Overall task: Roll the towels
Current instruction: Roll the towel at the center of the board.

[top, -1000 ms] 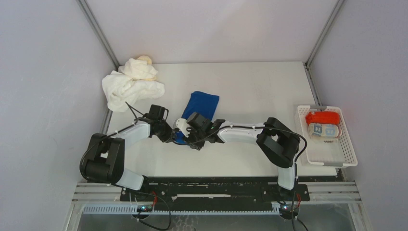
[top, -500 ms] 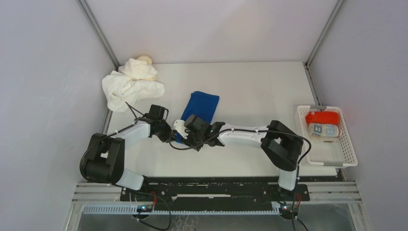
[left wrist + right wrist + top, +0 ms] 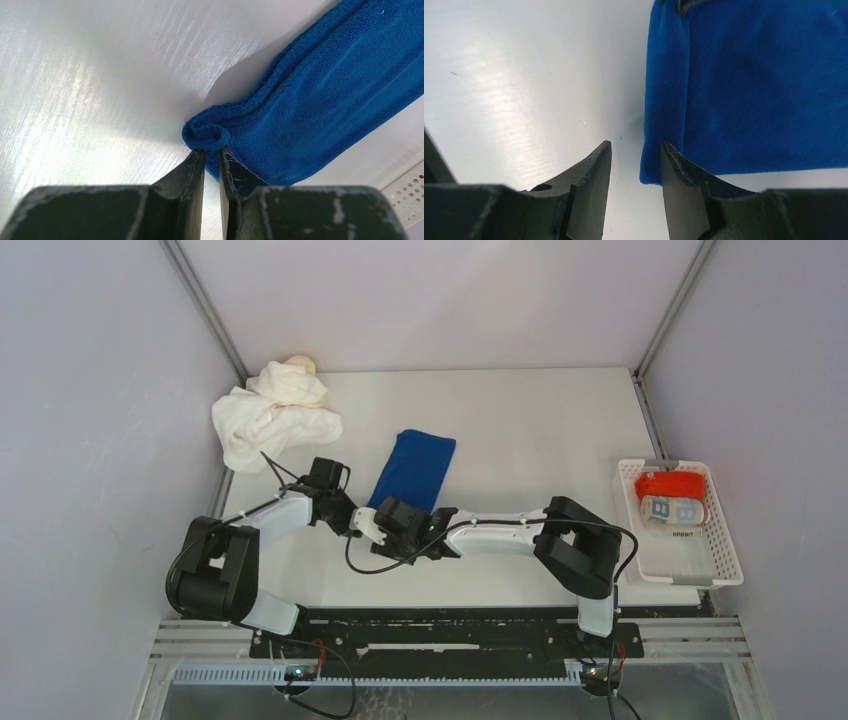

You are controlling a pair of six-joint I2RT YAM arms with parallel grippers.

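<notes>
The blue towel [image 3: 415,468] lies flat mid-worktop [image 3: 540,430], slanting from 1 o'clock down to 7. The left tool [image 3: 211,151] is pinched shut on its curled near corner. The right tool [image 3: 636,146] hangs spread apart over the other near corner (fingers straddling the cloth's edge). The white towel heap [image 3: 270,420] sits at 10 o'clock. The basket [image 3: 725,540] at 3 o'clock holds a red towel [image 3: 672,483] and a patterned roll [image 3: 673,510].

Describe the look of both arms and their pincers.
The left arm and right arm share white shell links between bulky black joint housings, with thin black cables looping alongside. The left pincer and right pincer have dark fingers tapering to wedge tips, the left's edges scuffed pale. No markings show.
</notes>
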